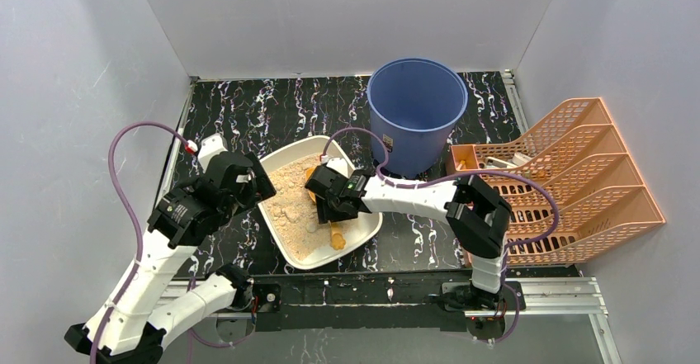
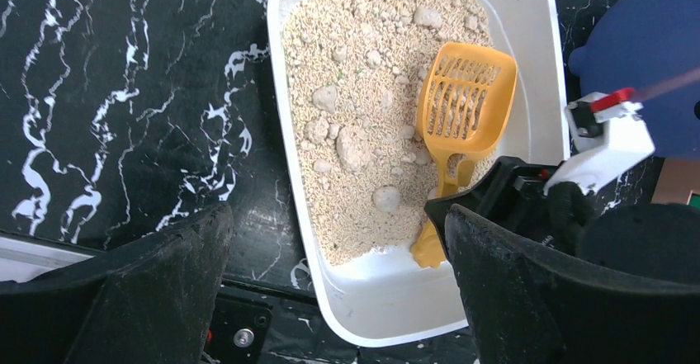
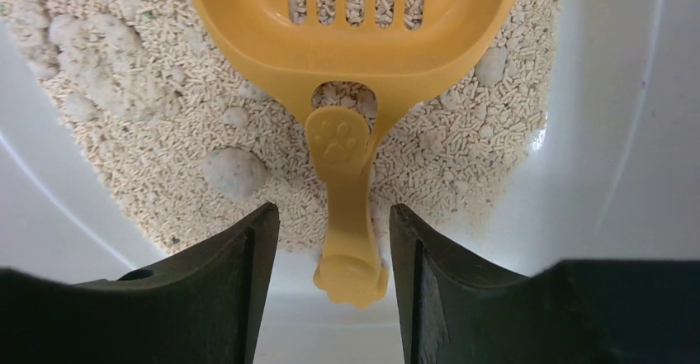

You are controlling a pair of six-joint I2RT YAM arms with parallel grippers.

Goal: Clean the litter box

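On the left, our left gripper (image 2: 337, 215) hangs above the near left edge of the litter box (image 2: 396, 298). Its fingers are spread wide and there is nothing between them. It has no part in the work at this moment.

The litter box lies on the dark marbled surface (image 1: 248, 116), about in the middle, between the two arms. It holds tan litter with several pale clumps (image 2: 353, 145) in it. The yellow scoop (image 2: 466, 100) lies inside, on the litter at the right side of the tray, its slotted head away from the arms and its handle (image 3: 347, 207) pointing to the near wall.

Our right gripper (image 3: 332, 211) is low in the box, with one finger on each side of the handle. The jaws are apart, and we see a small gap on both sides, so the handle is not pinched yet.

We judge that the step in hand is the taking up of the scoop; no clump is lifted yet. The next move calls for us to press the jaws together squarely on the handle, near its end, so the scoop does not turn in the grip. Then we must push the head under a clump.

Further right, behind the box, stands the blue bucket (image 1: 417, 104), which is probably the place for the waste. The orange rack (image 1: 569, 182) is at the far right.
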